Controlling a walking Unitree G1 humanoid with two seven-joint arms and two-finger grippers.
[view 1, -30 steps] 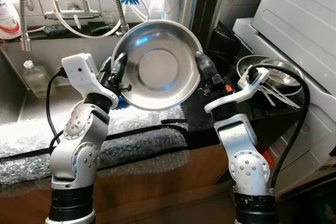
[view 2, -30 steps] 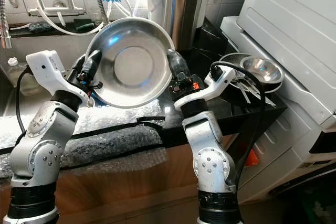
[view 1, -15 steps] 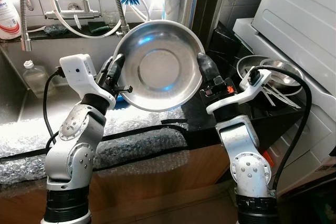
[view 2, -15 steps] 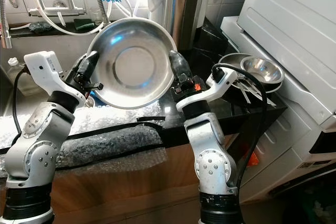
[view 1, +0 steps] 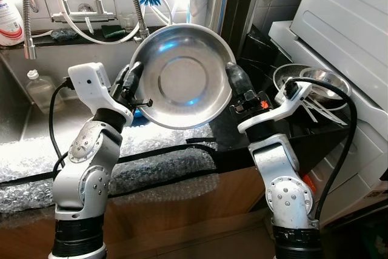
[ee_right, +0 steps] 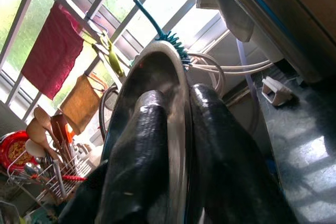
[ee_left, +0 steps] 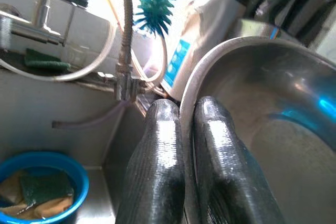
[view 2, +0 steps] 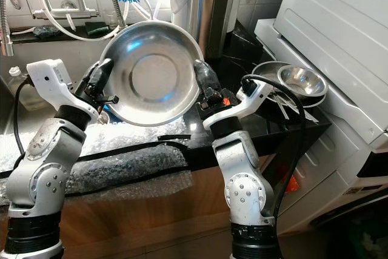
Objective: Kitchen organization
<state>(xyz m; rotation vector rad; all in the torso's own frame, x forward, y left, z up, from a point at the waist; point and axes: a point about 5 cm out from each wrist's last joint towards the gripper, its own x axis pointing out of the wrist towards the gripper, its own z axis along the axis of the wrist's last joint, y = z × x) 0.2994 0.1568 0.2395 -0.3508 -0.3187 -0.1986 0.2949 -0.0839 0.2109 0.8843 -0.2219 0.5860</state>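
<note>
So the big round shiny steel bowl (view 1: 180,76) is up in the air over the black counter edge (view 1: 233,131), tipped so its hollow faces the camera, with the left gripper (view 1: 132,80) pinching the rim at 9 o'clock and the right gripper (view 1: 235,79) pinching it at 3 o'clock, fingers closed thin over the metal on both sides. My worry is that slick rim: if one arm moves faster than the other, it could twist free and drop onto the stacked steel bowls (view 1: 315,83) at 3 o'clock.
</note>
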